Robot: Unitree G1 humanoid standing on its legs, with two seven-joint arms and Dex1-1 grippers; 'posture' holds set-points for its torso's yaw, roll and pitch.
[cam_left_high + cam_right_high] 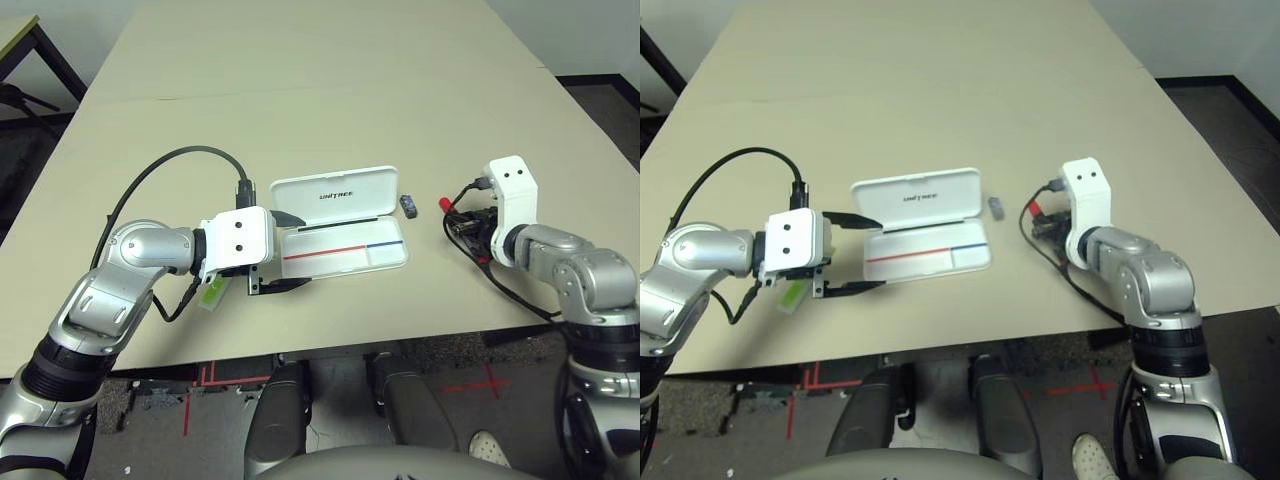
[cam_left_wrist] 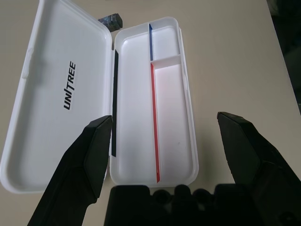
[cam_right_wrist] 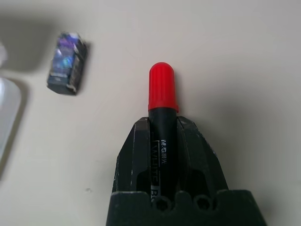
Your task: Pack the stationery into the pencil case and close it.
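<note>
Highlighter (image 1: 213, 292) lies left of the pencil case (image 1: 340, 232), under the left gripper (image 2: 169, 146), whose jaws gape wide and empty. Case open on worktop (image 1: 300, 90). Block (image 1: 407, 205) just right. Right gripper (image 3: 162, 136), further right, jaws clamping the marker (image 3: 162, 101).

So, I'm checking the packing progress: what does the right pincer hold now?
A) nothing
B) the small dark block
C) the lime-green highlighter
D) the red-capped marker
D: in the right wrist view the right pincer is shut on the red-capped marker, while the small dark block lies apart on the table.
</note>
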